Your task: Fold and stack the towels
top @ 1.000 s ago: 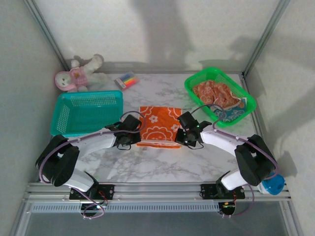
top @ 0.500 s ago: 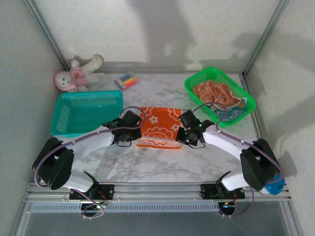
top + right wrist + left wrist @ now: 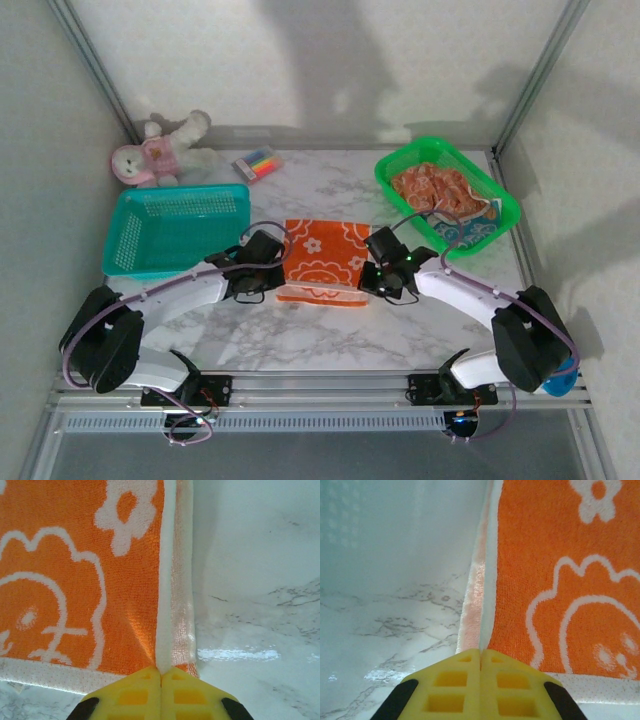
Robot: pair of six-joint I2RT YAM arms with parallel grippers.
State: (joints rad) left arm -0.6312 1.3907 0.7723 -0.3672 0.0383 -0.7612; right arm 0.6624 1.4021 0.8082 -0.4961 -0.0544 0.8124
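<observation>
On the table (image 3: 330, 340) a towel (image 3: 322, 262) lies centred — left basket (image 3: 175, 228) beside it, right basket (image 3: 505, 212) behind-right, holding more towels (image 3: 440, 190).

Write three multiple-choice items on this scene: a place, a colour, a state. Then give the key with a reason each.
1. The orange towel lies: A) draped on an arm; B) on the table between the left gripper and the right gripper; C) on the floor.
2. The basket holding peach towels is: A) teal; B) red; C) green.
3. The left gripper is: A) open; B) shut on the orange towel; C) shut on nothing.
Key: 1 B, marble shows beside it; 2 C, its rim is bright green; 3 B, its yellow fingertips meet on the towel's edge.
</observation>
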